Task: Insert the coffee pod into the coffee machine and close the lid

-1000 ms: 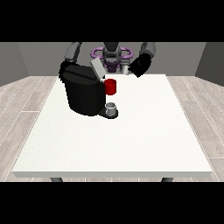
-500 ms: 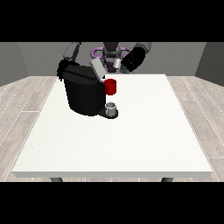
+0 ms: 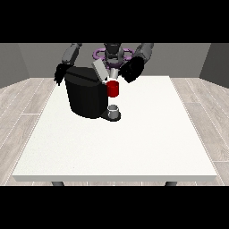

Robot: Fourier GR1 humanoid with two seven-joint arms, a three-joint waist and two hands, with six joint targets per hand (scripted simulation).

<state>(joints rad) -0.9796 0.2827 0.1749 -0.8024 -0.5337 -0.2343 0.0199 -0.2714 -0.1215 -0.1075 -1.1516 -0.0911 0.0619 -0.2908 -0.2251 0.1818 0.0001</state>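
The black coffee machine (image 3: 85, 96) stands on the white table (image 3: 134, 143) at the back left. Its grey lid (image 3: 100, 69) is raised and tilts up and back. Under the lid a red part (image 3: 113, 88) juts out over a small grey cup (image 3: 114, 110) on the machine's base. The hand at the view's right (image 3: 130, 70) hovers just right of the lid, above the red part. The hand at the view's left (image 3: 60, 74) hangs beside the machine's upper left corner, fingers pointing down. The hand at the view's right holds a small pale coffee pod.
A purple ring-shaped part of the robot's body shows beyond the table's back edge, behind the machine. The table's front edge (image 3: 116, 178) is far from both hands. Grey wooden floor surrounds the table.
The hand at the view's right has come down and to the left, closer to the raised lid. The hand at the view's left has shifted slightly outward beside the machine.
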